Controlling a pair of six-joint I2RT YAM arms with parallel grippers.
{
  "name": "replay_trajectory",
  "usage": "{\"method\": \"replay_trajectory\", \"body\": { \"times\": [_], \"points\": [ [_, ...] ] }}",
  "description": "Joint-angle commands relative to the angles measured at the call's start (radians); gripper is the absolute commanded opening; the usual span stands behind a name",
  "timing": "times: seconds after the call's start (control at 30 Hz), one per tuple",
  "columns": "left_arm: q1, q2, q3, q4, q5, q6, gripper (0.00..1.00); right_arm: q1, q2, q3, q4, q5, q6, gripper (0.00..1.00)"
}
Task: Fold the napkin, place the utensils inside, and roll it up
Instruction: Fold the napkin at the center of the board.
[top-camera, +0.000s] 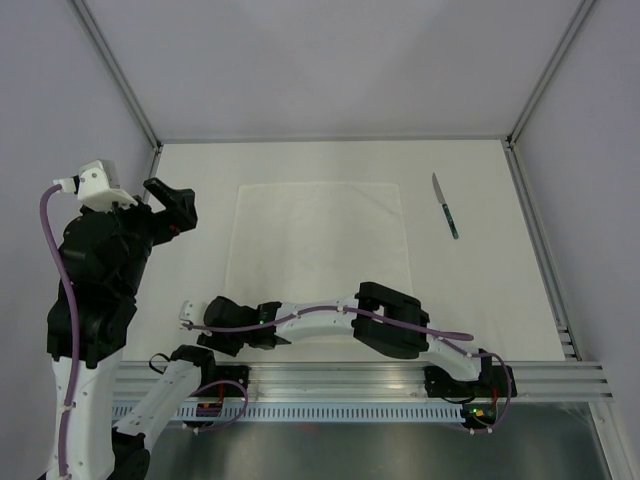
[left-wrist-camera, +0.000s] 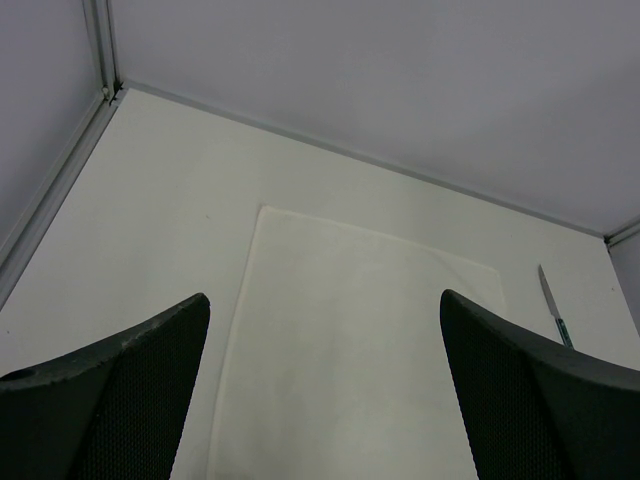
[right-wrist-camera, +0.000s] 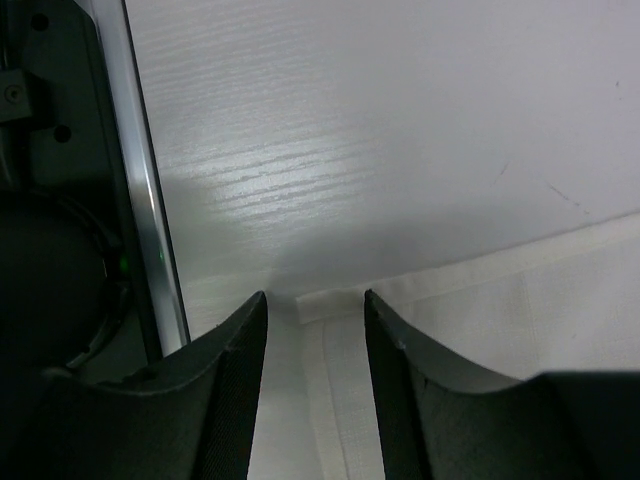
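The white napkin lies flat as a big square in the middle of the table. A knife with a silvery blade and a teal handle lies to its right, apart from it. My right gripper reaches left along the near edge. In the right wrist view its open fingers straddle the near-left corner of the napkin, low over the table. My left gripper is raised at the left, wide open and empty. Its wrist view looks down on the napkin and the knife.
A metal rail runs along the near edge, just beside my right gripper. Grey walls and frame posts enclose the table on three sides.
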Motion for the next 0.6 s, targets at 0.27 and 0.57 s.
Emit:
{"method": "replay_trajectory", "body": {
  "times": [0.27, 0.57],
  "points": [
    [0.003, -0.017, -0.028, -0.011, -0.005, -0.011, 1.0, 0.0, 0.021, 0.026, -0.001, 0.082, -0.012, 0.34],
    [0.003, -0.029, -0.036, -0.011, -0.013, -0.005, 1.0, -0.004, -0.001, 0.041, -0.022, 0.093, -0.036, 0.07]
  ]
}}
